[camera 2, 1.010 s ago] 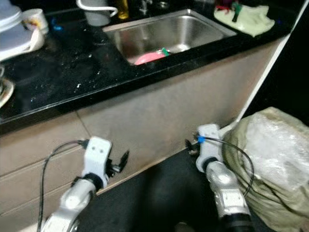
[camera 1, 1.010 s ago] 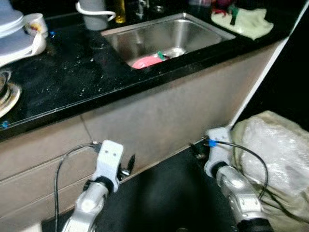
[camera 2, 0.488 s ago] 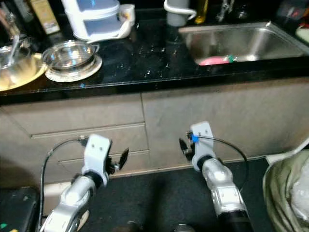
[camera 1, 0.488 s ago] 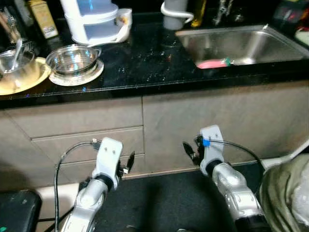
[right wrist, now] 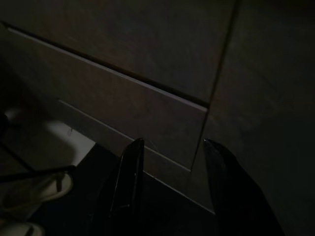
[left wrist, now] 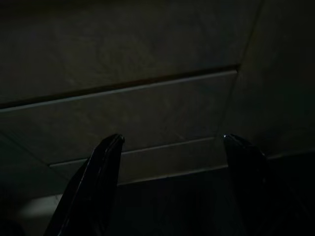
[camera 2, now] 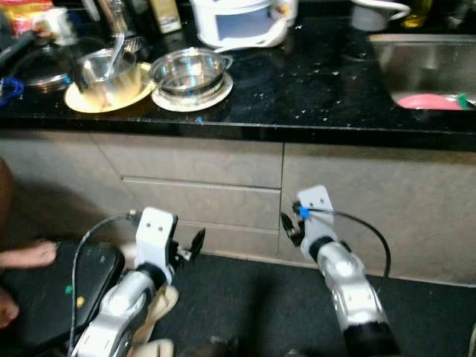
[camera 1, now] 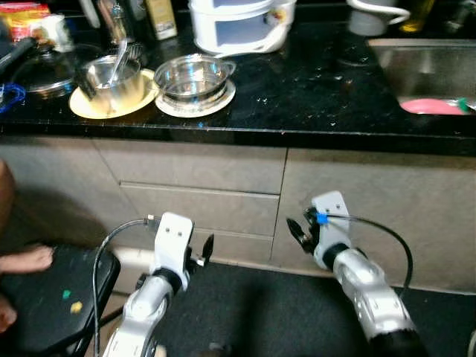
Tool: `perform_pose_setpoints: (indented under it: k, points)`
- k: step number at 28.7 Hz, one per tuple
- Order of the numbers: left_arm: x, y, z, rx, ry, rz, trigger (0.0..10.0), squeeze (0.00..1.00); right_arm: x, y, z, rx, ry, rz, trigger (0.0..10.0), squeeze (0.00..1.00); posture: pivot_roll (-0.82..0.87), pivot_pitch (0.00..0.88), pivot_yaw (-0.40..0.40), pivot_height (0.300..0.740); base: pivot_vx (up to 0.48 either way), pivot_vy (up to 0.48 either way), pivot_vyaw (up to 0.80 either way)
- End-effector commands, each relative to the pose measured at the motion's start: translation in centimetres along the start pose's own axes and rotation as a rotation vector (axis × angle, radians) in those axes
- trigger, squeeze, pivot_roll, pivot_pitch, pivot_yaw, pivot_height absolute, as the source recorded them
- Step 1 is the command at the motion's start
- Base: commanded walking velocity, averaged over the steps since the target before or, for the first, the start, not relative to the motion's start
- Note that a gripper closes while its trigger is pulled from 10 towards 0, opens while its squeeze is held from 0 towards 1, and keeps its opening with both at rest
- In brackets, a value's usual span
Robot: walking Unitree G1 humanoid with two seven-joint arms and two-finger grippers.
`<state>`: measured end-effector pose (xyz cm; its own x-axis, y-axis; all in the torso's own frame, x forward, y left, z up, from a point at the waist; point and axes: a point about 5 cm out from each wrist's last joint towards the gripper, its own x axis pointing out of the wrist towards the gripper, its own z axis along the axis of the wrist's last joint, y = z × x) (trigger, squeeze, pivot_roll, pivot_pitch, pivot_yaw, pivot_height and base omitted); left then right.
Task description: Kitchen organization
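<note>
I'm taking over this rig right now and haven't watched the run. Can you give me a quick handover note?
Left gripper: open, empty, low before the beige drawer fronts.
Right gripper: open, empty, low before the same cabinets.
On the black stone counter: steel bowl on a white plate, steel pot with a utensil on a yellow plate, white appliance. Pink dish lies in the steel sink.
Done: nothing visibly sorted.
Left: all of it. A person's bare foot is near the left arm.

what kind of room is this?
A home kitchen, most likely. A black countertop runs over beige drawer fronts, with a steel sink set in at the robot's right and steel bowls on plates beside a white appliance.
</note>
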<state>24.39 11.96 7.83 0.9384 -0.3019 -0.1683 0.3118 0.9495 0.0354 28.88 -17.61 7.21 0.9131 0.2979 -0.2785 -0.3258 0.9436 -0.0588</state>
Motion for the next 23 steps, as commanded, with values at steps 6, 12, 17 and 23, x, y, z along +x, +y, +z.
perform_pose_setpoints:
  k: [6,12,17,23]
  points:
    - [-0.2,0.5,-0.2,0.012,0.002,0.007,10.0,0.00,0.0,0.8,0.5,0.045,-0.065,0.085,10.0,0.00,0.01,0.060,0.004,0.740,0.000,0.000,0.79]
    - [0.3,0.6,0.1,0.036,-0.009,0.007,10.0,0.00,-0.3,1.2,2.1,0.226,-0.172,0.276,10.0,0.00,0.03,0.055,0.006,0.740,0.000,0.000,0.39]
    - [0.4,0.7,0.2,0.035,-0.016,0.004,10.0,0.00,-2.5,3.0,6.0,0.450,-0.361,0.666,10.0,0.00,0.04,0.055,0.005,0.740,0.000,0.000,0.00]
    - [0.5,0.8,0.3,0.033,-0.021,0.005,10.0,0.00,-5.6,3.6,11.1,0.476,-0.608,0.960,10.0,0.00,0.04,0.049,0.009,0.740,0.000,0.000,0.00]
